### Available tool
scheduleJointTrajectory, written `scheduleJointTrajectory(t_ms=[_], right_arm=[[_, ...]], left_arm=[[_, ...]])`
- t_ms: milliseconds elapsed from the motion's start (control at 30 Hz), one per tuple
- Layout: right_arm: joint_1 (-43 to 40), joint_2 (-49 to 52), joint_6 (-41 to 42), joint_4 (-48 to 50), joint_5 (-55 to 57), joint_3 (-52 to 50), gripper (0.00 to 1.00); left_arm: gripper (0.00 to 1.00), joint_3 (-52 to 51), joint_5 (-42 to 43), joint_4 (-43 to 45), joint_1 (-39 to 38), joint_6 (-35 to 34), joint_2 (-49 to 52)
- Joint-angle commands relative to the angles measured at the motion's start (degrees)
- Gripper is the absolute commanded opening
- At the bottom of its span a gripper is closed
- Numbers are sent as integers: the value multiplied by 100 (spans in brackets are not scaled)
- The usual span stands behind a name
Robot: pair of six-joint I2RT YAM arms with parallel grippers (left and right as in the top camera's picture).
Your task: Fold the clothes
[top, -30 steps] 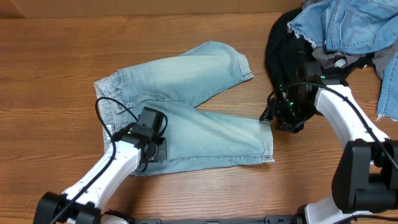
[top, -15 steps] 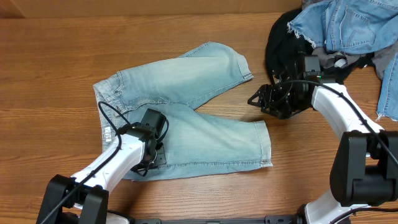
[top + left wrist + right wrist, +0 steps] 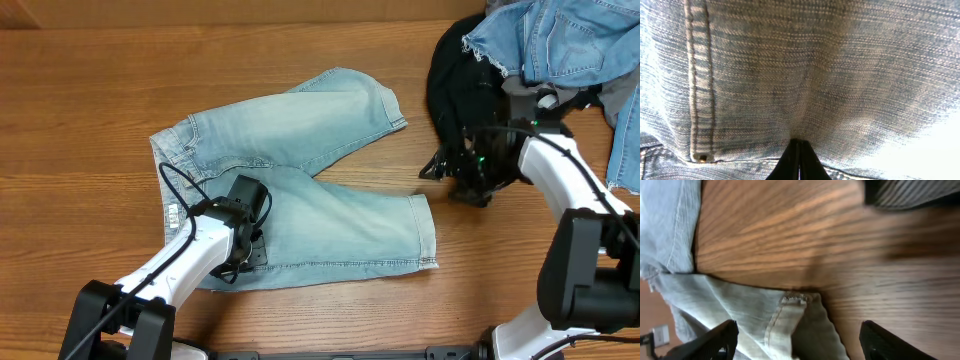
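Observation:
Pale light-blue denim jeans point(image 3: 300, 130) lie spread on the wooden table, legs pointing right. My left gripper point(image 3: 243, 250) sits on the lower leg near the waistband. In the left wrist view, the left gripper point(image 3: 796, 145) is shut, with denim point(image 3: 805, 70) puckering at its tip. My right gripper point(image 3: 432, 170) hangs open just up and right of the lower leg's hem. In the right wrist view, the right gripper point(image 3: 797, 345) has jaws spread wide, with the hem corner point(image 3: 790, 305) between them and not touched.
At the back right, a black garment point(image 3: 450, 70), frayed-edged blue denim pieces point(image 3: 560, 40) and grey cloth point(image 3: 520, 92) lie in a pile close behind the right arm. Bare wooden table point(image 3: 100, 110) shows on the left and front.
A second ago the lower leg shifted slightly frontward as the left gripper drew back. The right gripper rose from the hem, swung left, and has now come back right and lower.

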Motion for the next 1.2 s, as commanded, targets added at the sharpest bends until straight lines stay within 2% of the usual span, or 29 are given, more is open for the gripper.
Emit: scheduleJointTrajectory(t_ms=[0, 133, 367, 600, 900, 1033, 1167], right_arm=[[17, 9, -101, 238, -612, -361, 82], [90, 9, -330, 332, -1202, -490, 82], [743, 59, -179, 734, -1154, -634, 86], [855, 90, -37, 2262, -1676, -634, 87], [1014, 87, -17, 3965, -1672, -605, 85], [407, -4, 96, 3672, -1650, -354, 85], [-267, -407, 94, 2083, -638, 284, 86]], left_arm=[[4, -205, -85, -140, -11, -138, 197], [4, -205, -85, -111, -11, -138, 197], [4, -205, -83, -96, -11, -138, 197], [4, -205, -85, -98, -11, -138, 197], [4, -205, -144, -109, -11, -140, 197], [4, -205, -284, -186, -9, -168, 197], [4, -184, -476, -186, -9, -179, 197]])
